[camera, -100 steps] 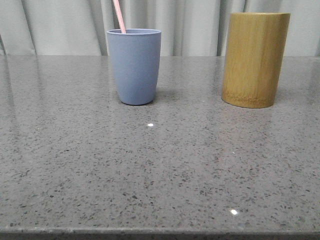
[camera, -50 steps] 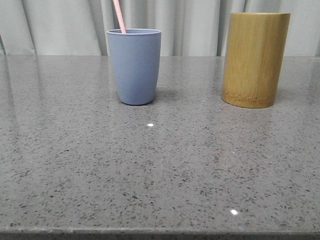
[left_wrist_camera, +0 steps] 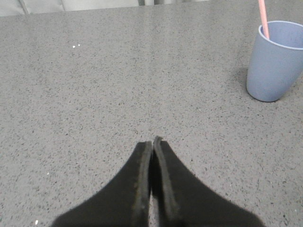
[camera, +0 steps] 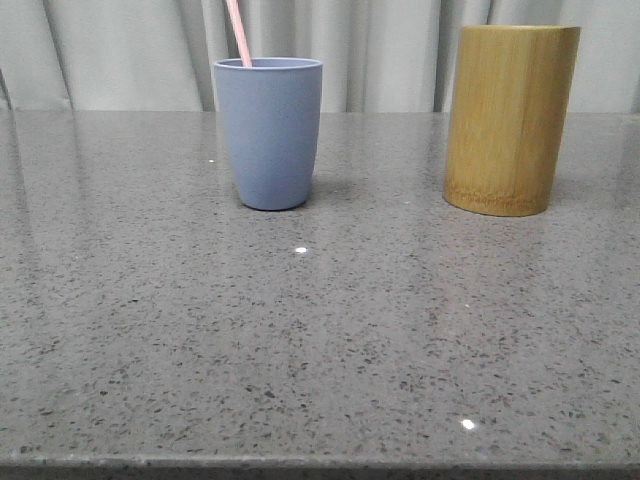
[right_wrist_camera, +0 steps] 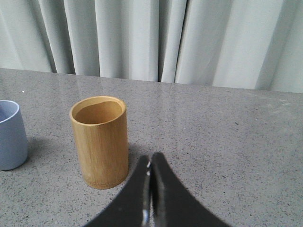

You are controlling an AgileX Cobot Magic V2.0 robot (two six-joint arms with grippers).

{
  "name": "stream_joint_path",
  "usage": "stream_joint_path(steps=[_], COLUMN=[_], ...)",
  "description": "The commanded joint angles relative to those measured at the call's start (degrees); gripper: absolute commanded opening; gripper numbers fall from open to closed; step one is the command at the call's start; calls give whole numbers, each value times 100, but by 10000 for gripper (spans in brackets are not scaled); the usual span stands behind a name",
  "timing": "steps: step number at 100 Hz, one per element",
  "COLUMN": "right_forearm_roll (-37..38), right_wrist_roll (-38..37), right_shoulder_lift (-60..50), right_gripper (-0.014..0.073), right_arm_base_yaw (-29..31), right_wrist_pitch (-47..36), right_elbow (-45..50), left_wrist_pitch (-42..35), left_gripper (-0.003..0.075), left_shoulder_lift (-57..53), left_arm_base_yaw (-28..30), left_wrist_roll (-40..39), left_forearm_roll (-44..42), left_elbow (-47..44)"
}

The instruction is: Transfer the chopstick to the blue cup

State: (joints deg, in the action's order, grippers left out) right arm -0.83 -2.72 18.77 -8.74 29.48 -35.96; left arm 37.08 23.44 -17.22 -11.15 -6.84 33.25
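Note:
The blue cup (camera: 268, 132) stands upright on the grey speckled table, left of centre in the front view, and a pale pink chopstick (camera: 238, 32) leans out of it at its left rim. In the left wrist view the blue cup (left_wrist_camera: 274, 61) and the chopstick (left_wrist_camera: 263, 18) sit well off from my left gripper (left_wrist_camera: 152, 143), which is shut with nothing between its fingers. My right gripper (right_wrist_camera: 150, 158) is also shut and holds nothing. It hovers just beside the bamboo cylinder (right_wrist_camera: 100, 141), with the blue cup (right_wrist_camera: 10, 135) further off.
The tall yellow-brown bamboo cylinder (camera: 510, 118) stands upright to the right of the blue cup; its inside looks hollow and dark in the right wrist view. Pale curtains (camera: 400, 50) hang behind the table's far edge. Neither arm shows in the front view.

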Motion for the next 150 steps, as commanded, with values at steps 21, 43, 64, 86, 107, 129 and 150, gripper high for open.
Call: stream_joint_path(steps=[21,43,64,86,107,129,150], right_forearm_roll=[83,83,83,83,83,83,83], right_wrist_roll=[35,35,35,35,35,35,35], right_shoulder_lift=[28,28,28,28,35,35,35], right_gripper=[-99,-99,-99,-99,-99,-99,-99], right_arm_base_yaw=[26,26,26,26,26,26,26], right_wrist_pitch=[-409,-409,-409,-409,-393,-388,-388], right_elbow=[-126,-126,-126,-126,-126,-126,-126], left_wrist_pitch=[-2233,-2883,-3397,-3339,-3266,-3248,-3248], left_gripper=[-19,-19,-19,-19,-19,-19,-19], left_shoulder_lift=[-510,-1308,-2047,-2583,-2570,-2570,-2570], left_arm_base_yaw=[632,1388,1814,1827,1827,1827,1827], left_wrist_roll=[-9,262,785,785,785,785,785], left_forearm_roll=[-33,49,534,684,684,684,684], left_elbow=[-900,-1945,-2819,-3403,-3388,-3388,-3388])
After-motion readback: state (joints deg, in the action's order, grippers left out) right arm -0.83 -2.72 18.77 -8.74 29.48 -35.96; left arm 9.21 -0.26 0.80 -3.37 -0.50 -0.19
